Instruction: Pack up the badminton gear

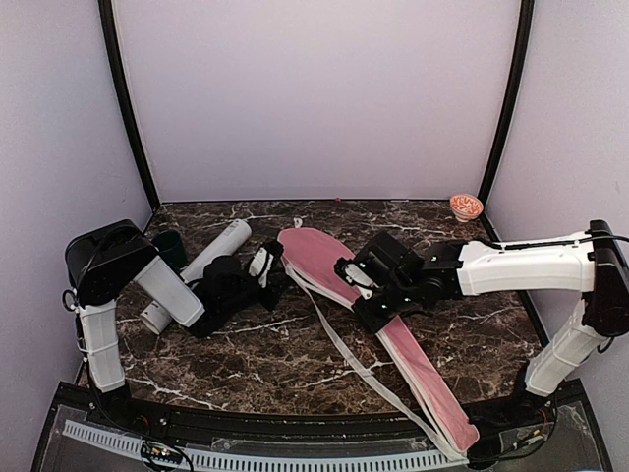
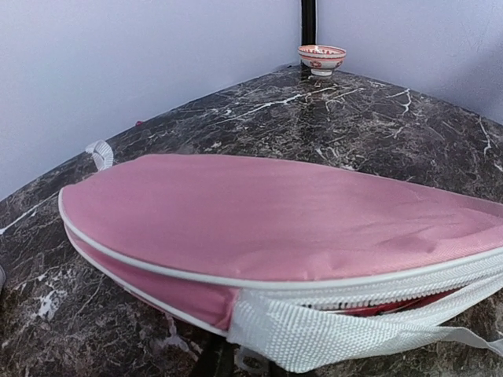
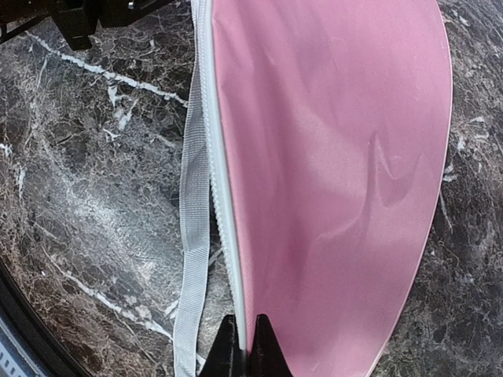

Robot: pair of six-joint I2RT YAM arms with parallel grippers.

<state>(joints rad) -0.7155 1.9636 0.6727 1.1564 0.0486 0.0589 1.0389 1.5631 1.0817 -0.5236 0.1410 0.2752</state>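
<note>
Dark fingertips of the right pincer [image 3: 244, 345] sit closest to the right wrist camera. They are pressed together with no gap, pinching the white zipper edge of the pink cover [image 3: 330, 181]. A white webbing strap [image 3: 191, 236] runs beside that edge and lies flat on the dark marbled bench [image 3: 78, 196].

From above, the cover lies on the bench at a slant. Its broad rounded end is towards the back, left of centre, and its narrow end reaches the near right edge. The right arm stretches in from the right and meets the cover about halfway along, on its left side. The strap loops away from the cover over the bench and comes back near the narrow end.

The left pincer [image 1: 267, 262] is just beside the broad end of the cover. In its own wrist view the cover fills most of the frame, the zipper line and the strap run across the bottom, and only a dark scrap of the pincer shows at the lower edge. The pincer is slightly open, but I cannot tell whether it is closing or holding anything.

Behind the left arm a long pale grey tube [image 1: 218, 248] lies on the bench, angled towards the back wall. A small dark green cup [image 1: 169, 246] stands just to its left. A small orange-patterned bowl [image 1: 466, 205] stands in the far right corner, well apart from everything else.
</note>
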